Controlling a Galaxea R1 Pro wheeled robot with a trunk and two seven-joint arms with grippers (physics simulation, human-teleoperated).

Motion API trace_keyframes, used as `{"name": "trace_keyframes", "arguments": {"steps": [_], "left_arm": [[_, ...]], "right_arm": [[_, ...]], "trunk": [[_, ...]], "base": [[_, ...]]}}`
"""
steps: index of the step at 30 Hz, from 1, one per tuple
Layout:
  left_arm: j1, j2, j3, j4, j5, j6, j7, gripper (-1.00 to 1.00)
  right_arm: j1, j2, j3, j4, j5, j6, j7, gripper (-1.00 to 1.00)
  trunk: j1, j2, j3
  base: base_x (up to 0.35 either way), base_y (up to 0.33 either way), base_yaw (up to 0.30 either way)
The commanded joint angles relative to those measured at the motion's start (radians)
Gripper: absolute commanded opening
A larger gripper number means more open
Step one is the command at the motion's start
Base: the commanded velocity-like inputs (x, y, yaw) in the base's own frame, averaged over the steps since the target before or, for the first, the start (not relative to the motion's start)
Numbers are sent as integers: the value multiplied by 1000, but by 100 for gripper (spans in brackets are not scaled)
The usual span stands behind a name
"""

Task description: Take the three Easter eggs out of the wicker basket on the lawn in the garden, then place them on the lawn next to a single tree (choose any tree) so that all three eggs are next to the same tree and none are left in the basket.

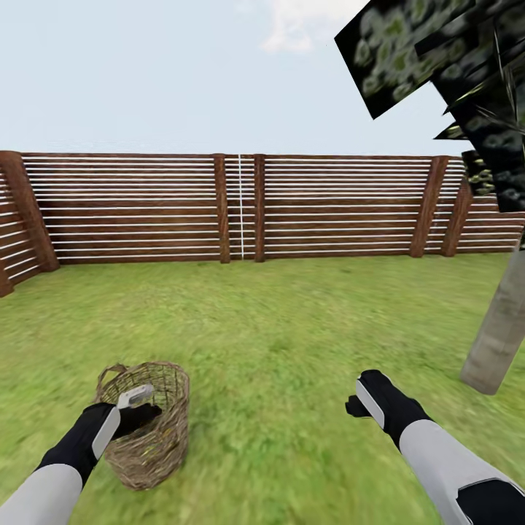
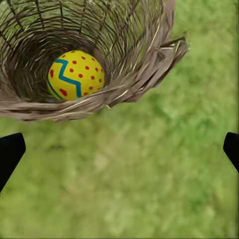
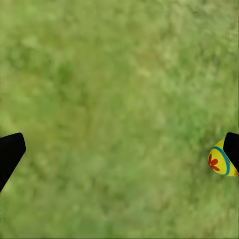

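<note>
Left gripper (image 2: 119, 149) hovers with jaws wide, empty, beside the wicker basket (image 2: 149, 74) holding a dotted egg (image 2: 75, 74). Right gripper (image 3: 119, 149), jaws wide and empty, hangs over lawn (image 3: 109, 89) near another egg (image 3: 219, 160). A careless reach could tip the basket.

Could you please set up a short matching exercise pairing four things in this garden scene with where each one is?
1. dotted egg
2. left gripper
3. tree trunk
4. fence

a. at the far end of the lawn
b. inside the wicker basket
c. at the basket's rim
d. to the right, beyond the right gripper

Pairs: 1-b, 2-c, 3-d, 4-a
</note>
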Motion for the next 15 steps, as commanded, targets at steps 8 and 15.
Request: {"name": "trace_keyframes", "arguments": {"steps": [8, 15], "left_arm": [[0, 36, 6, -10, 2, 12, -7, 100], [0, 43, 7, -13, -1, 10, -1, 100]], "right_arm": [[-1, 0, 9, -1, -10, 3, -8, 100], [-1, 0, 9, -1, -10, 2, -8, 100]], "trunk": [[-30, 56, 24], [-49, 91, 40]], "base": [[330, 0, 0], [231, 0, 0]]}}
